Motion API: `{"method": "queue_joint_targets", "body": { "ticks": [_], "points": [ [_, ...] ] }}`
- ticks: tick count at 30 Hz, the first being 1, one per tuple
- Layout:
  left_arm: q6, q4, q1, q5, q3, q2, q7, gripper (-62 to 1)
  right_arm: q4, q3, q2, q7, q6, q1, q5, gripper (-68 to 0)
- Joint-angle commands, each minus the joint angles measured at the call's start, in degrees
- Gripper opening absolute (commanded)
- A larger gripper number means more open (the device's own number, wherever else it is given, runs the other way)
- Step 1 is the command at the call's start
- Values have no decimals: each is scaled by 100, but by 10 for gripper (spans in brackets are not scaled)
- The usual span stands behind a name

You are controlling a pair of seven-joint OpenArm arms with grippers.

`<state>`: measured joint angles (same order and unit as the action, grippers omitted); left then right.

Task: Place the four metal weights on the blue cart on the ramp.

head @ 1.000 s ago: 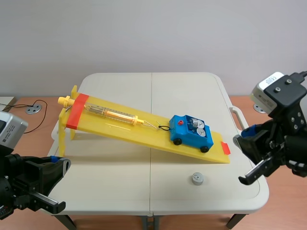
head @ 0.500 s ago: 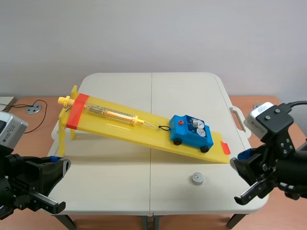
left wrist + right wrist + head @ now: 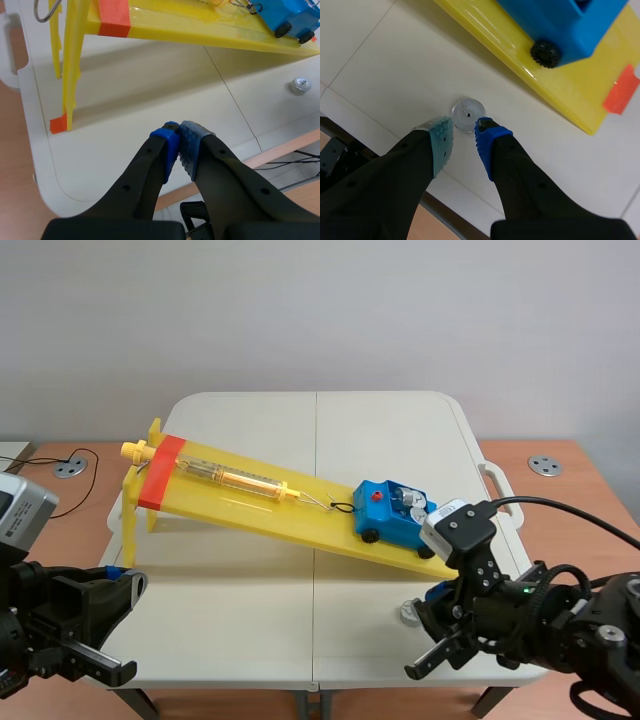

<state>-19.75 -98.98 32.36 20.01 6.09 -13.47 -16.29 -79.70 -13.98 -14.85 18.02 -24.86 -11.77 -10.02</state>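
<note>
Seemingly three weights (image 3: 409,502) sit in the blue cart (image 3: 392,518) — the last weight (image 3: 468,114) lies beside it. Right claw (image 3: 464,128), spread, hovers over that weight.

My left pincer (image 3: 179,134) hangs low at my left side, pads (image 3: 190,147) pressed together on nothing. My right arm (image 3: 545,615) lies low and stretched inward, right pincer (image 3: 464,131) tipped downward, fingers (image 3: 440,142) parted.

Loose weight (image 3: 407,614) half hidden behind right arm (image 3: 485,585); ramp (image 3: 250,502) foot too. Edges of both wrist views cut off cart (image 3: 565,22).
</note>
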Motion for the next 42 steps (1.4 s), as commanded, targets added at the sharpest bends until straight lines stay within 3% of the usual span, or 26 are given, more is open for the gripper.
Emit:
{"method": "queue_joint_targets", "body": {
  "ticks": [1,11,18,33,42],
  "points": [
    [-149,-393,-111,424,57,28,575,-584,-354,63,-37,-776,-4,496,-96,-531],
    [-149,-393,-111,424,57,28,575,-584,-144,-260,120,-955,304,704,651,-531],
    [-149,-393,-111,424,57,31,575,-584,-81,-334,120,-975,608,719,732,-531],
    [-149,-393,-111,422,57,28,577,-584,629,-597,315,-1198,605,1021,732,-534],
    [-149,-393,-111,422,57,28,577,-584,658,-669,293,-876,603,1019,839,-631]
  ]
}}
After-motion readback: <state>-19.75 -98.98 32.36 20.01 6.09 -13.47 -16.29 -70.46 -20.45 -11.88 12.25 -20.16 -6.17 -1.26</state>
